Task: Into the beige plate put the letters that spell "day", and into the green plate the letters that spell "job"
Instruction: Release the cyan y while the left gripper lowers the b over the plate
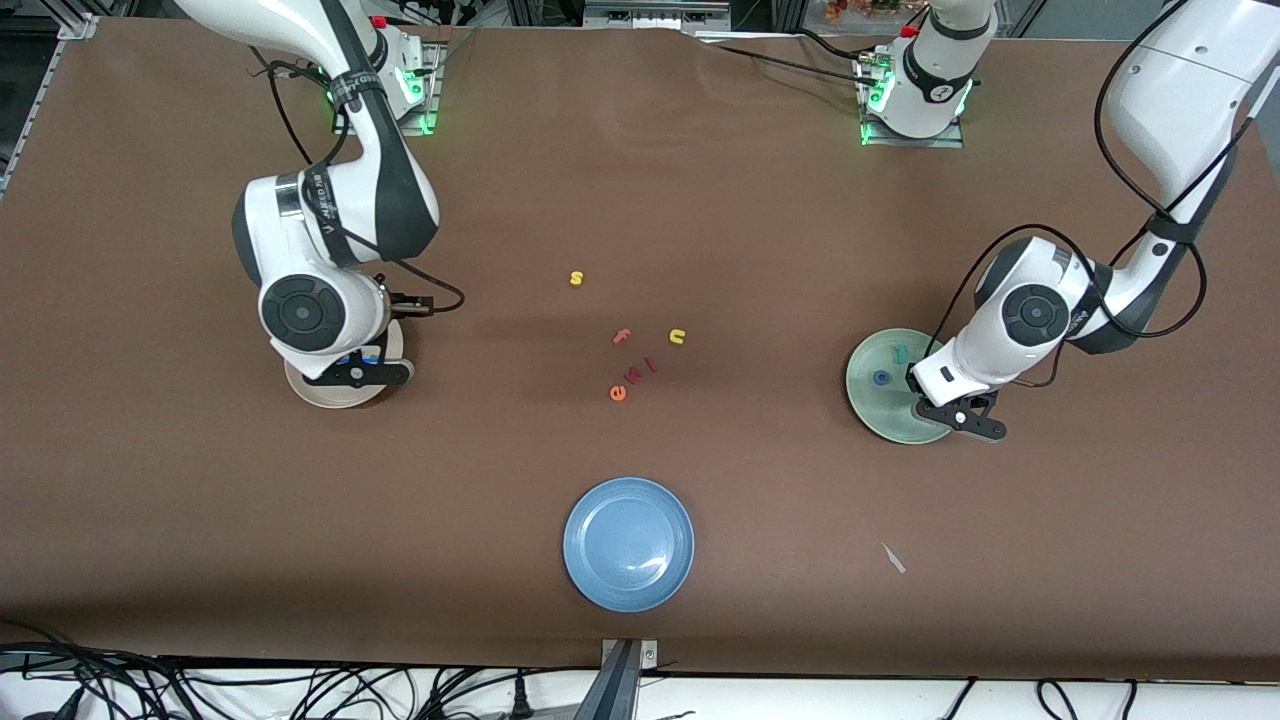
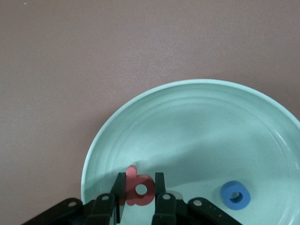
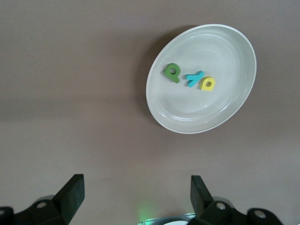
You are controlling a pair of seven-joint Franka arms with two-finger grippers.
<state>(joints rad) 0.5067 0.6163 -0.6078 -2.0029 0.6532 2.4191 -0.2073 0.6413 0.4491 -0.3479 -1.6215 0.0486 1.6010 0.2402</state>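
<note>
**Where everything lies**

In the plate (image 3: 234,108) at the right arm's end of the worktop (image 1: 800,250), the y (image 3: 194,78) lies between the d (image 3: 171,72) and the a (image 3: 207,84). The left-end plate (image 2: 197,108) holds the o (image 2: 236,195) and the j (image 1: 901,354). The b (image 2: 138,190) is over it, between the fingers of the left gripper (image 2: 139,180). Loose letters (image 1: 632,376) lie mid-worktop. A third plate (image 1: 600,580) lies nearer the camera than them.

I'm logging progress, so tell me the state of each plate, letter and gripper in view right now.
beige plate: holds d, y, a
green plate: holds o and j
pink b: clamped over green plate
left gripper: shut on b
right gripper: open, empty
blue plate: empty
</note>
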